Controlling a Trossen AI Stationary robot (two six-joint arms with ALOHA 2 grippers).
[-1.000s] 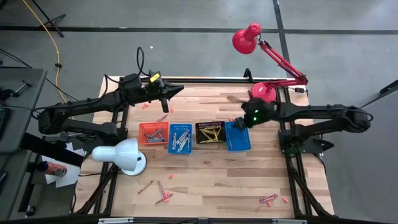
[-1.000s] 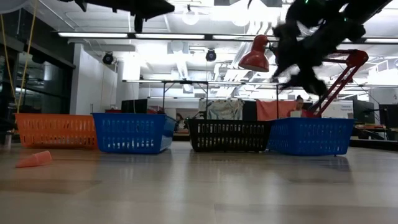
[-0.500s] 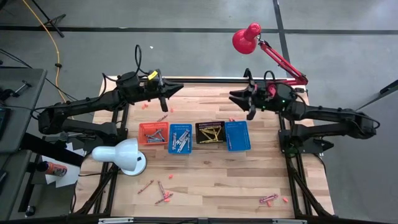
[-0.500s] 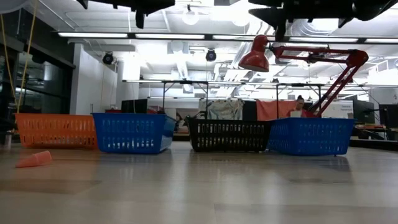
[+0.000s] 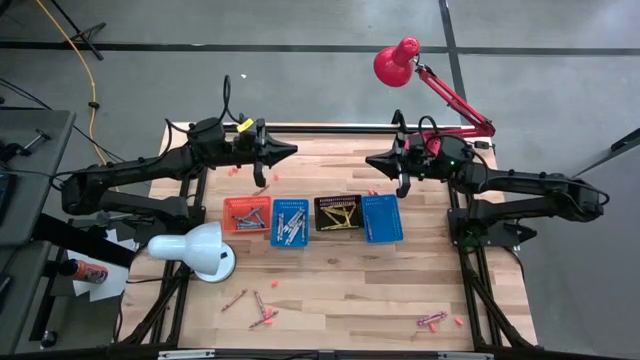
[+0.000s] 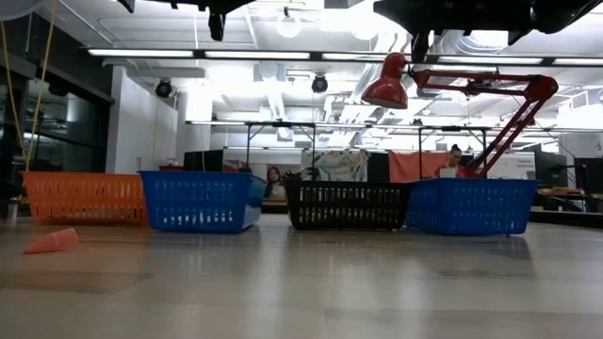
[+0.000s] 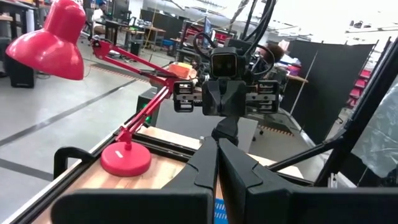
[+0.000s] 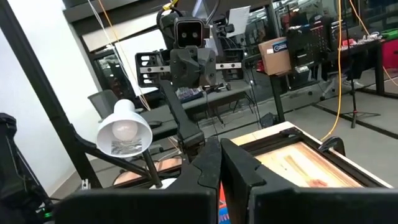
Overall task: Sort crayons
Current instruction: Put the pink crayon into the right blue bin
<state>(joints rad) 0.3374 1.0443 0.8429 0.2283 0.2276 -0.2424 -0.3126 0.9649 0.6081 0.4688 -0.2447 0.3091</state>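
Note:
Four small mesh baskets stand in a row mid-table: orange, blue, black and blue, each with crayons lying in it. Loose crayons lie on the wood near the front edge, more at the front right, and small bits lie behind the baskets. My left gripper hangs shut and level high over the far left of the table. My right gripper hangs shut and level opposite it. The two point at each other with nothing between their fingers.
A white desk lamp stands at the table's left front, beside the orange basket. A red desk lamp has its base at the far right, its arm reaching beyond the table. An orange crayon stub lies in front of the baskets. Bare wood lies before the black basket.
My right gripper has risen from just above the right blue basket toward the far edge. It has tipped up from pointing down to level and rolled, and its fingers have shut on nothing. The baskets and crayons have stayed put.

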